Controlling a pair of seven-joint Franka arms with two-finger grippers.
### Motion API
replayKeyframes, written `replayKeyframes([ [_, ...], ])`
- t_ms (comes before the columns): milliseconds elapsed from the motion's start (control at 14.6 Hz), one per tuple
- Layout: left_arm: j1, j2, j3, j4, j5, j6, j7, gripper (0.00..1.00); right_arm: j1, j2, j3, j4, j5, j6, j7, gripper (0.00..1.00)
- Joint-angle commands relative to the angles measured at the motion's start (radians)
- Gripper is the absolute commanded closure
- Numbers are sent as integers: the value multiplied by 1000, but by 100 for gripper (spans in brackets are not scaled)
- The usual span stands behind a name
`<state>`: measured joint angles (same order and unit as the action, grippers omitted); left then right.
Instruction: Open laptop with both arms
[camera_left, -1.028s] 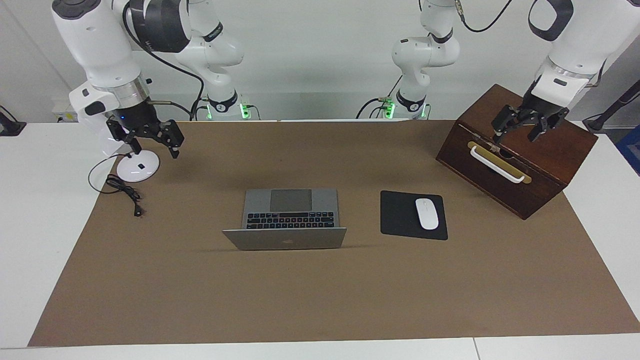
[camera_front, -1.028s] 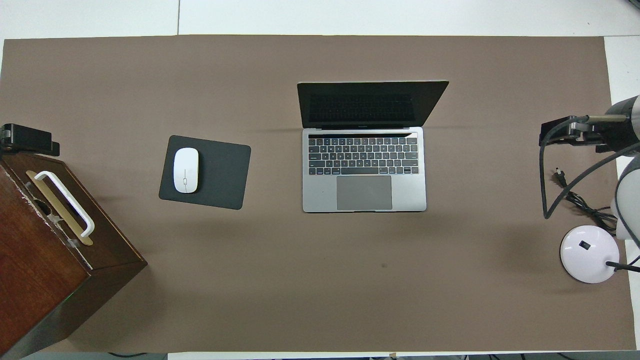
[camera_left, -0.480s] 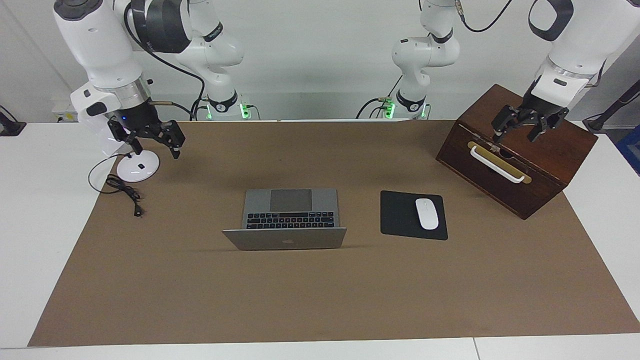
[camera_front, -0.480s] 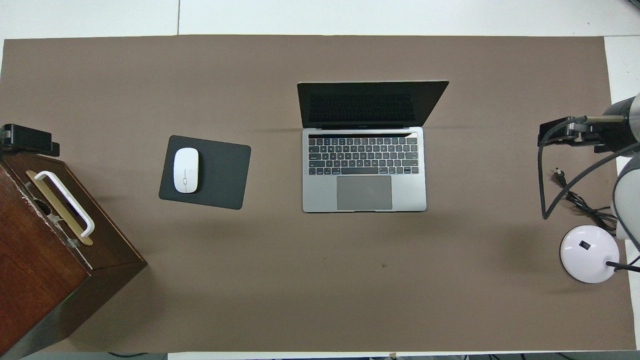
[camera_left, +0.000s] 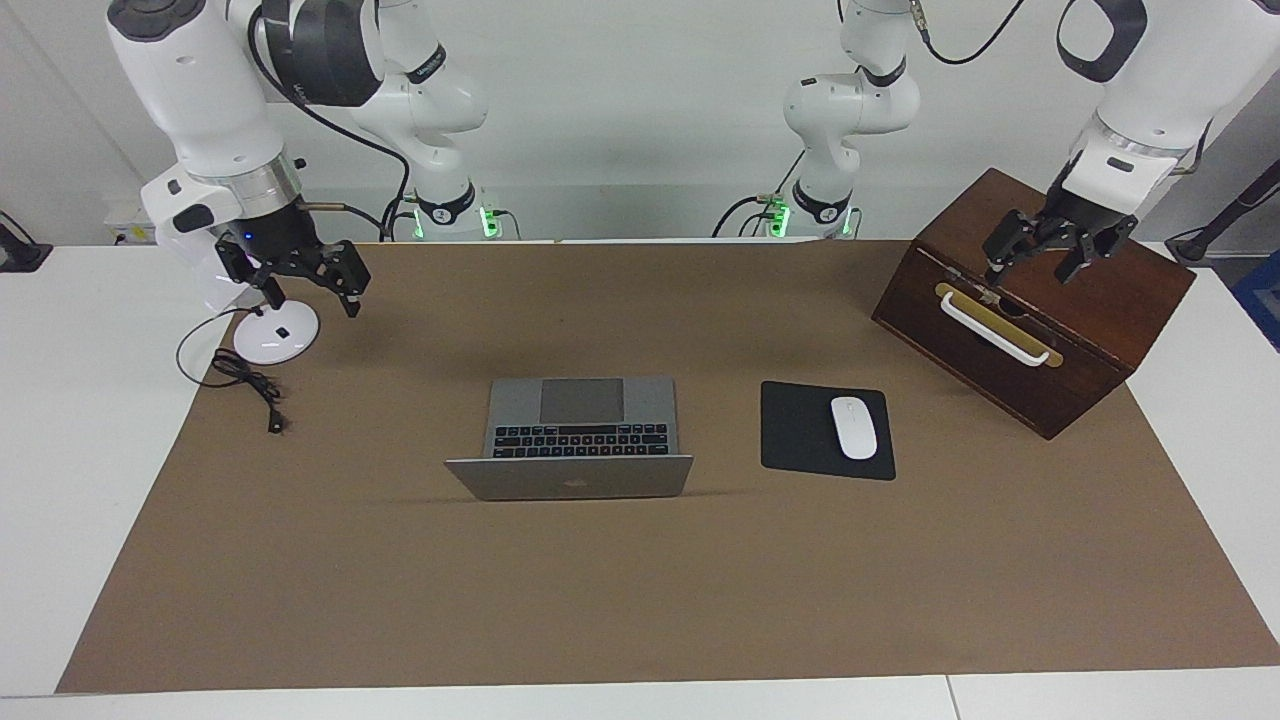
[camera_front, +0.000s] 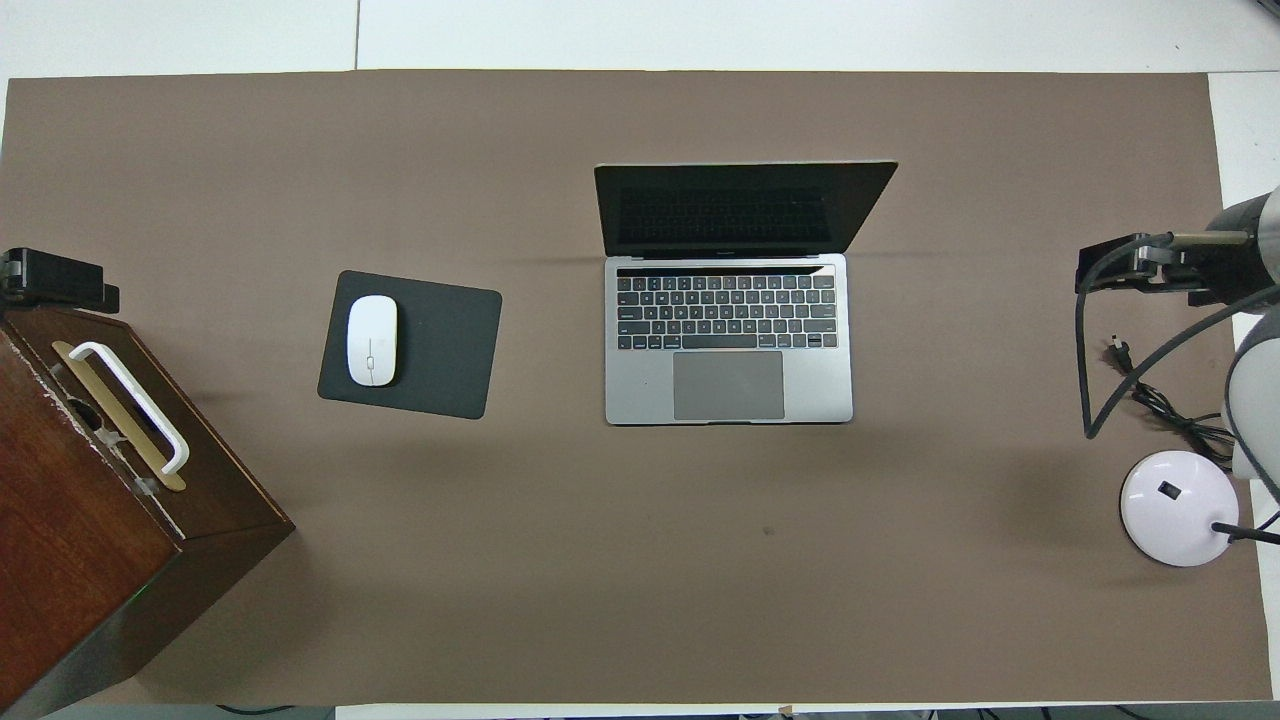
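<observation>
- Midway along the brown mat (camera_left: 640, 580) on the bench sits the laptop (camera_left: 578, 437), already open: its lid stands up at the edge farther from the robots, keys and trackpad face them.
- From the overhead view I read its long axis running from one arm's end of the bench to the other, hinge line parallel to the mat's long edge.
- My left pincer (camera_left: 1040, 258) hangs over the wooden box (camera_left: 1030, 310) at the left arm's end, fingertips apart, nothing between them.
- My right pincer (camera_left: 300, 278) hangs over the mat's edge by the white round lamp base (camera_left: 275, 338) and its black cable (camera_left: 245, 380), at the right arm's end; its fingers also stand apart and hold nothing.
- Neither pincer touches the laptop; both are well apart from it.
- Which is nearer: I judge the right one, since the laptop lies slightly toward the right arm's end, with the black mouse pad (camera_left: 825, 430) and white mouse (camera_left: 854, 427) between it and the box.
- For either pincer the laptop lies inward toward the middle and about level with it front to back.
- My judgement: with the lid up, little is left but to keep both arms clear.
</observation>
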<state>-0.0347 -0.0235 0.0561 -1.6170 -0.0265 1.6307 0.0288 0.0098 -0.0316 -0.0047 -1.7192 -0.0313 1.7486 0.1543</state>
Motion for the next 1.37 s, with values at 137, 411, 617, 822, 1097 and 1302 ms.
replayKeyframes([
  [137,-1,10,1,28,-12,-26,-12,0,-8,-27,5,-36,-2,29,-24,0],
  [411,-2,10,1,28,-12,-25,-12,0,-8,-27,5,-36,-2,29,-24,0],
  [617,1,7,2,22,-12,-22,-10,0,-8,-24,5,-25,-1,28,-38,0],
  [822,2,4,5,17,-10,-25,-10,0,-10,-13,5,10,11,3,-39,0],
  [1097,10,0,7,12,-10,-14,-7,0,-14,6,6,105,17,-98,-39,0],
  [1302,22,0,5,9,-10,-14,-4,0,-16,7,6,136,17,-118,-42,0],
])
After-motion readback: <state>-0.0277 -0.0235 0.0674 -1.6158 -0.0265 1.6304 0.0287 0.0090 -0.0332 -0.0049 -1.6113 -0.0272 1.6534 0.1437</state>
